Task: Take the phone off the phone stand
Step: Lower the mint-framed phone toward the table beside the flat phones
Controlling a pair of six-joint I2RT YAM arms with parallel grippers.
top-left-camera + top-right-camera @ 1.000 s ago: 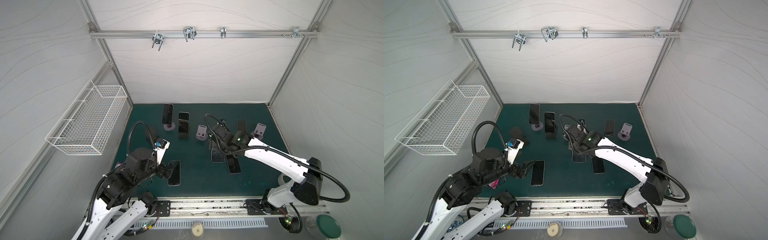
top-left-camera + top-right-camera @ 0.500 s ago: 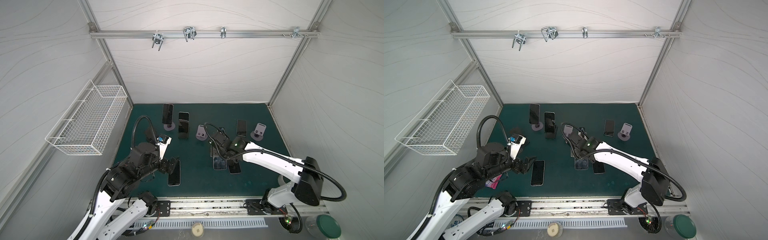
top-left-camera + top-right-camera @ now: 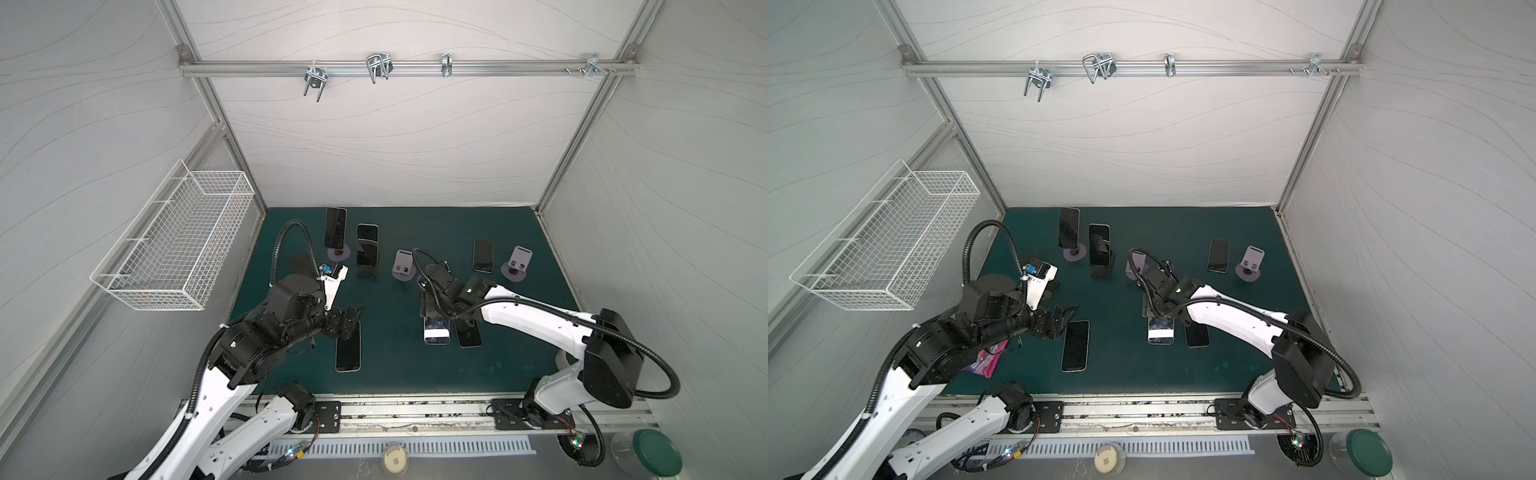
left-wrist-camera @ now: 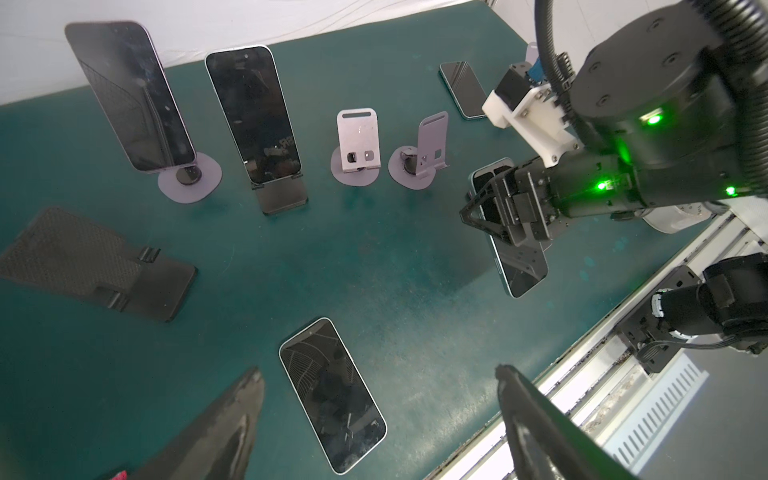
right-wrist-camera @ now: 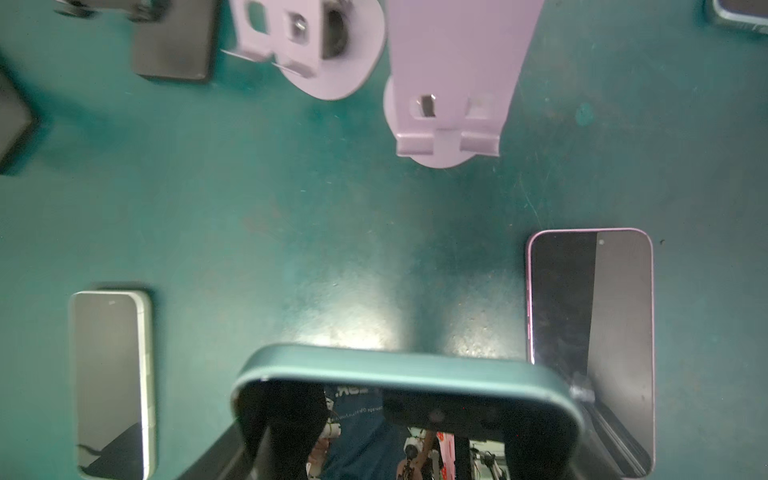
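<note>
Near the front of the green mat (image 3: 395,374), the right gripper (image 4: 486,214) is closed on a teal-edged phone (image 5: 399,370), which is off any stand and held screen-up, low over the mat. Just beside it a purple-edged phone (image 5: 590,345) lies flat and face up. Beyond the held phone stands an empty lilac phone stand (image 5: 453,83), with a second empty lilac stand (image 5: 307,45) next to it. Farther back on the left, a tall dark phone (image 3: 335,232) leans on a round-based lilac stand (image 3: 338,252). Beside that, a second propped phone (image 3: 367,243) leans on a black stand (image 3: 367,271). The left gripper (image 4: 378,374) hangs with its fingers spread wide, gripping nothing, above one end of a pale-edged phone (image 4: 332,395) lying flat. A pink packet (image 3: 985,361) under the left arm carries print, and the held phone's screen mirrors some lettering. Both seem too small and blurred to read.
</note>
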